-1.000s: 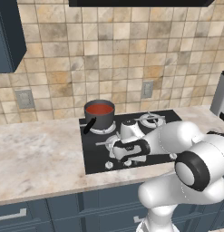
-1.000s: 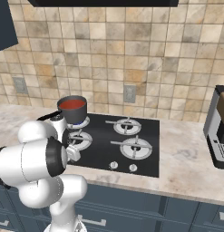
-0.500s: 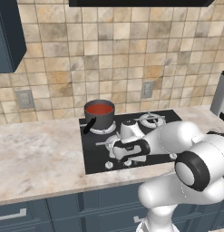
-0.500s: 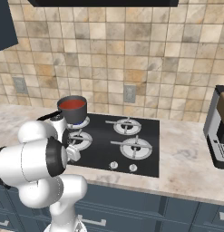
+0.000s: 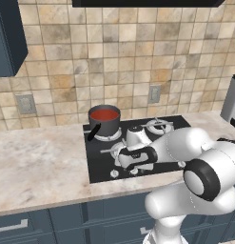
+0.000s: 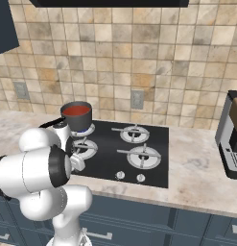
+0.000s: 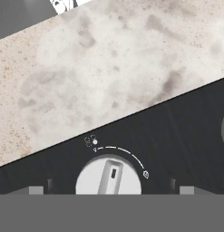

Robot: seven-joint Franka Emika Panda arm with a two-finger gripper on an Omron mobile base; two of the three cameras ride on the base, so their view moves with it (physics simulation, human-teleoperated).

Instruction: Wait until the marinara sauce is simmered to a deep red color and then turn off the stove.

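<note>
Apparently the marinara sauce (image 5: 104,114) didn't look deep red enough yet; I had the open gripper (image 7: 111,192) over the stove (image 5: 161,136) knob (image 7: 109,177), unturned.

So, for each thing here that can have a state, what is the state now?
marinara sauce: red, in the saucepan.
saucepan: upright on the stove's back left burner.
knob: under the claw, untouched; pointer near upright in the hand view.
claw: open, holding nothing, low over the stove's front edge.
</note>
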